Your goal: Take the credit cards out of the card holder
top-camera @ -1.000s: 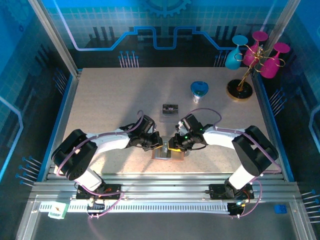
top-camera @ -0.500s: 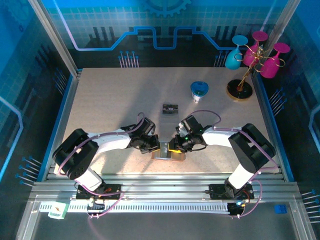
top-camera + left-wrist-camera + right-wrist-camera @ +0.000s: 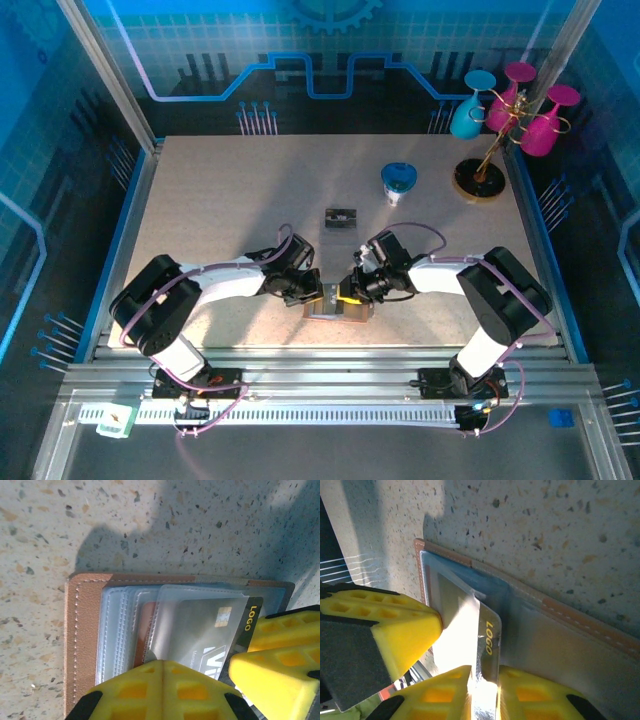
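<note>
Since the earlier frame your right arm's jaws have narrowed and both arms have barely moved. The card holder [image 3: 337, 310] lies where it was, near the front of the table [image 3: 220, 200], between the two wrists.

On the left, your left gripper [image 3: 162, 669] is fully closed. Its fingers press together on the clear sleeves of the open holder and pin it, though I can't tell whether they also pinch a sleeve. The holder lies with its clear sleeves up and its tan rim around them. A reddish card [image 3: 145, 622] sits deep in the sleeves. To its right the dark card [image 3: 200, 630] pokes part-way out, its LOGO end free. Your right gripper [image 3: 484, 682] has that end between its fingers and is closing on it, as far as I can judge.

The step in hand is drawing out the first card. Next, I judge, you pull rightward along the sleeve, flat and slow, with the left holding the holder down. Lift early and the holder may come too.
</note>
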Controlling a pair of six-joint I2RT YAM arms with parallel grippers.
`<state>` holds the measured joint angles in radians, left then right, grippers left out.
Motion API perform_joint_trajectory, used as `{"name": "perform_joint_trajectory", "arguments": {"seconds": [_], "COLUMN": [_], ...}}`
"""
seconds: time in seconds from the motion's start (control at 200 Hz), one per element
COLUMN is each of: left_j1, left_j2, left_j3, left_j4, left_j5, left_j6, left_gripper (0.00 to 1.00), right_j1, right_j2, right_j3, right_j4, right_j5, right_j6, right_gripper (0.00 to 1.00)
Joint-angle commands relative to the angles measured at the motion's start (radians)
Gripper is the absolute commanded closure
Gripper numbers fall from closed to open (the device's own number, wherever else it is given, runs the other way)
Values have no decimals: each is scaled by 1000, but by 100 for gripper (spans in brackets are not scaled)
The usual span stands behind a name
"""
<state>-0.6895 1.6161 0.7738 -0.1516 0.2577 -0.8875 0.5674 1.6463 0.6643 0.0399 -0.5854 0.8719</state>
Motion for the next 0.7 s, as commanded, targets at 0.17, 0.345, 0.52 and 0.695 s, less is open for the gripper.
{"name": "perform_joint_trajectory", "arguments": {"seconds": [0.17,0.345,0.52,0.695], "left_j1": [-7,-7,-6,-5], "left_j2": [22,26,28,30], "left_j3": [8,7,3,-2], "left_j4": [-54,-67,-69,-66], "left_j5": [-24,-34,-37,-35], "left_j6": [9,7,5,2], "left_gripper": [99,98,98,98], "right_j1": [-20,-21,-20,-20], "right_j2": [-4,-8,-26,-41], "right_j3": [-24,-16,1,18], "right_j4": [9,-41,-117,-173], "right_j5": [-17,7,42,64], "right_j6": [4,-21,-60,-84], "right_gripper": [85,89,91,92]}}
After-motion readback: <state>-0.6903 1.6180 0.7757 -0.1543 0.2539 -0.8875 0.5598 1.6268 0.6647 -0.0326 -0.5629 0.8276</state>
